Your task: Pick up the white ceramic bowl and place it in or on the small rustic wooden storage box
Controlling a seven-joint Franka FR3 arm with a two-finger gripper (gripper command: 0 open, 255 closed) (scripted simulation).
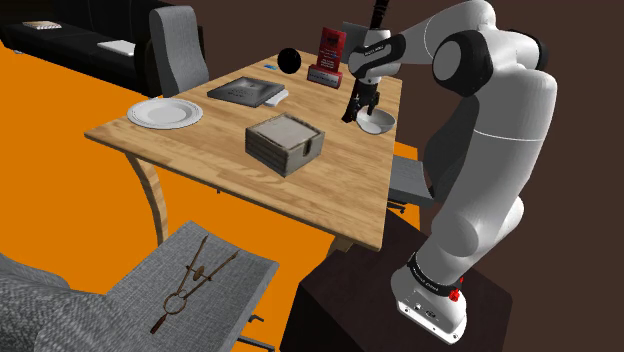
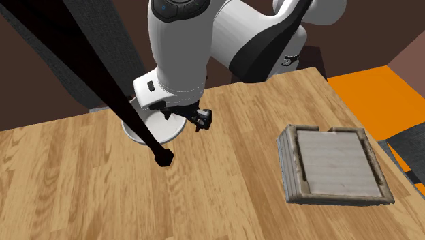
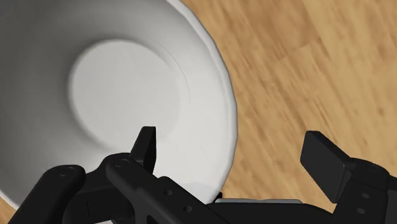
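The white bowl (image 1: 377, 123) stands on the wooden table (image 1: 200, 150) near its edge by the arm. My black gripper (image 1: 360, 108) is down at the bowl's rim. In the wrist view the gripper (image 3: 233, 140) is open and straddles the rim of the bowl (image 3: 121, 89): one finger (image 3: 146, 146) is inside the bowl, the other is outside over the table. Neither finger plainly touches the rim. The grey weathered wooden box (image 1: 287, 142) sits mid-table, some way from the bowl. In the second exterior view the bowl (image 2: 158, 129) lies under the hand, and the box (image 2: 335, 163) is at that view's right.
A white plate (image 1: 165, 113), a dark book (image 1: 245, 92), a black ball (image 1: 290, 61) and a red item (image 1: 330, 55) are on the table's far parts. Grey chairs (image 1: 180, 45) stand around it; one (image 1: 195, 285) holds a metal tool. A black rod (image 2: 102, 75) crosses the second exterior view.
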